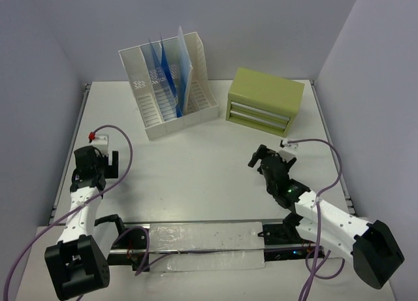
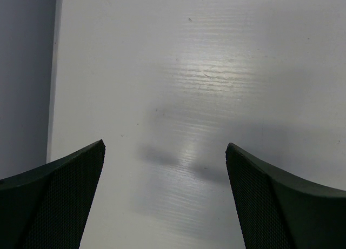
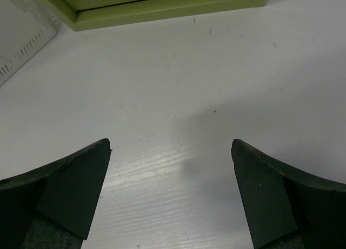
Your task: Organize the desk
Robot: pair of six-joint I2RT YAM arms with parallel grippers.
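The desk (image 1: 196,164) is a large white tabletop seen from above. Over its left side my left gripper (image 1: 96,162) stands open, and between its jaws the left wrist view shows only bare desk (image 2: 178,87). My right gripper (image 1: 261,158) hangs open over the right half, in front of the olive-green drawer box (image 1: 264,100). Between its dark fingers (image 3: 70,189) lies nothing but white desk (image 3: 173,98), with the box's lower edge (image 3: 162,6) at the top of that view.
A white slotted file rack (image 1: 168,85) with blue and clear folders stands at the back centre, its corner (image 3: 21,38) showing in the right wrist view. Grey walls close in the desk at the back and sides. A clear plate lies between the arm bases.
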